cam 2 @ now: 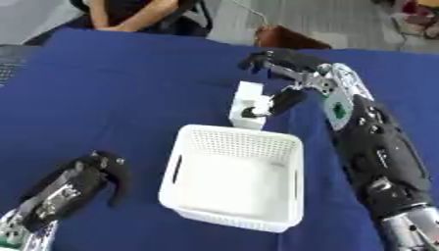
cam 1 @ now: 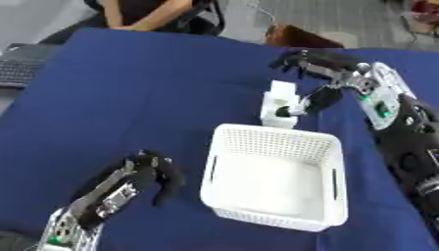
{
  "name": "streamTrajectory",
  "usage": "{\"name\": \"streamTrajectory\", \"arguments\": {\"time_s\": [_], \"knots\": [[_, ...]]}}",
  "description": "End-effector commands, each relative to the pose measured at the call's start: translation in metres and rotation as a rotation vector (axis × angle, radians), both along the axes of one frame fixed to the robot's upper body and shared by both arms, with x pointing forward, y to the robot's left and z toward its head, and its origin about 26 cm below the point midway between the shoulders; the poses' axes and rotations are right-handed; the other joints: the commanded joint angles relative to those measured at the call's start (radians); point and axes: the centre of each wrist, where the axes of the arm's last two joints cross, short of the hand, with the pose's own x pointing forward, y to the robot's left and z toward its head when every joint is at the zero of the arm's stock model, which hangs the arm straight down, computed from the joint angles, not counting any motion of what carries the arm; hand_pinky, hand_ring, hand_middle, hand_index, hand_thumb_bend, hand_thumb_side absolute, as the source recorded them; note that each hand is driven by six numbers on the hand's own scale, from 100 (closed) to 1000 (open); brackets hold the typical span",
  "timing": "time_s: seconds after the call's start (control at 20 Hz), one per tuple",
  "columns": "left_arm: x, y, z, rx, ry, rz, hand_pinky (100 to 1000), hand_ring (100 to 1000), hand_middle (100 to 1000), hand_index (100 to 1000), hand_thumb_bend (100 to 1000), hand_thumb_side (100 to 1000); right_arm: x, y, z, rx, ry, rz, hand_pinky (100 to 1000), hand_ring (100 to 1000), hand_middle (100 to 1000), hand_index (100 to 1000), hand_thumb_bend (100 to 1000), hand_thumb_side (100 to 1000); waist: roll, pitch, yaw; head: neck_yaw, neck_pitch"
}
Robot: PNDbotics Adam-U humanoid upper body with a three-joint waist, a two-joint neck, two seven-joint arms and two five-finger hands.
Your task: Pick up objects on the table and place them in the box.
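Observation:
A white blocky object [cam 1: 279, 104] stands upright just beyond the far rim of the white mesh box [cam 1: 225, 162], which holds nothing that I can see. My right hand [cam 1: 341, 74] reaches in from the right above the object. Its fingers [cam 1: 296, 59] are spread out to the left, higher than the object's top. Its thumb [cam 1: 319, 100] reaches across the object's near side. Nothing is pinched between thumb and fingers. My left hand [cam 1: 144, 172] hovers at the lower left above the blue cloth, fingers relaxed and drooping, holding nothing.
A blue cloth [cam 1: 129, 98] covers the table. A dark keyboard [cam 1: 17, 66] lies off the table's left edge. A brown object [cam 1: 296, 35] sits beyond the far edge. The cloth's left half is bare.

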Motion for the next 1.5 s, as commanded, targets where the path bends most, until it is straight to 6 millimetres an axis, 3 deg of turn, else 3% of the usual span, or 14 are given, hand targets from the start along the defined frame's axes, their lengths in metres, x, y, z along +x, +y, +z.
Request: {"name": "streamTrajectory", "arguments": {"time_s": [0.05, 0.4, 0.45, 0.5, 0.55, 0.6, 0.65, 0.75, 0.9, 1.25, 1.3, 1.4, 1.45, 1.5], "knots": [[0.000, -0.002, 0.006, -0.006, -0.024, -0.014, 155, 254, 406, 669, 102, 916, -0.003, 0.008, 0.011, -0.093, -0.019, 0.122, 565, 773, 832, 919, 603, 522, 0.001, -0.012, 0.007, 0.007, -0.004], [0.000, -0.003, 0.006, -0.009, -0.026, -0.026, 156, 254, 406, 669, 101, 916, -0.003, 0.014, 0.004, -0.114, -0.008, 0.104, 569, 771, 828, 913, 593, 512, 0.004, -0.009, 0.028, -0.005, -0.006], [0.000, -0.004, 0.006, -0.009, -0.027, -0.027, 156, 254, 406, 669, 101, 916, -0.003, 0.014, 0.002, -0.117, -0.004, 0.096, 476, 721, 794, 890, 554, 492, 0.004, -0.008, 0.030, -0.005, -0.006], [0.000, -0.004, 0.006, -0.010, -0.028, -0.028, 156, 254, 406, 669, 101, 916, -0.003, 0.014, 0.000, -0.121, -0.001, 0.089, 459, 711, 789, 887, 548, 489, 0.005, -0.007, 0.032, -0.006, -0.006], [0.000, -0.004, 0.006, -0.011, -0.028, -0.029, 156, 253, 406, 669, 101, 917, -0.003, 0.013, -0.002, -0.126, 0.000, 0.082, 248, 558, 698, 824, 451, 433, 0.005, -0.006, 0.034, -0.005, -0.005], [0.000, -0.004, 0.006, -0.011, -0.029, -0.029, 156, 253, 406, 669, 101, 917, -0.003, 0.013, -0.004, -0.129, -0.003, 0.078, 248, 558, 698, 824, 451, 433, 0.006, -0.005, 0.035, -0.006, -0.005], [0.000, -0.004, 0.006, -0.011, -0.030, -0.028, 156, 253, 406, 669, 100, 916, -0.003, 0.013, -0.005, -0.133, -0.008, 0.074, 100, 384, 563, 724, 328, 370, 0.007, -0.005, 0.036, -0.005, -0.004], [0.000, -0.004, 0.006, -0.012, -0.031, -0.027, 156, 253, 406, 669, 101, 916, -0.003, 0.013, -0.005, -0.133, -0.031, 0.069, 100, 229, 452, 631, 209, 318, 0.007, -0.004, 0.036, -0.005, -0.003], [0.000, -0.004, 0.006, -0.012, -0.032, -0.028, 156, 253, 406, 669, 101, 917, -0.004, 0.012, -0.006, -0.116, -0.073, 0.068, 100, 123, 344, 536, 128, 298, 0.007, -0.003, 0.034, -0.005, -0.002], [0.001, -0.004, 0.006, -0.012, -0.032, -0.027, 157, 253, 405, 669, 101, 919, -0.003, 0.009, -0.006, -0.065, -0.153, 0.069, 100, 100, 151, 413, 100, 320, 0.007, -0.002, 0.030, -0.002, -0.002], [0.001, -0.004, 0.006, -0.012, -0.032, -0.027, 157, 253, 405, 669, 101, 920, -0.003, 0.009, -0.006, -0.054, -0.166, 0.072, 100, 100, 126, 409, 100, 332, 0.006, -0.002, 0.030, -0.002, -0.001], [0.001, -0.004, 0.006, -0.012, -0.031, -0.027, 156, 253, 405, 669, 101, 921, -0.003, 0.009, -0.006, -0.025, -0.193, 0.080, 100, 100, 100, 386, 100, 441, 0.006, -0.001, 0.029, -0.001, -0.001], [0.001, -0.004, 0.006, -0.012, -0.031, -0.026, 157, 253, 405, 669, 101, 921, -0.004, 0.009, -0.006, -0.006, -0.207, 0.085, 100, 100, 100, 342, 100, 546, 0.006, -0.001, 0.029, -0.001, -0.001], [0.001, -0.004, 0.006, -0.012, -0.031, -0.027, 156, 253, 405, 669, 101, 921, -0.004, 0.008, -0.006, 0.019, -0.224, 0.090, 100, 100, 100, 327, 100, 571, 0.006, -0.001, 0.029, -0.001, -0.001]]}}
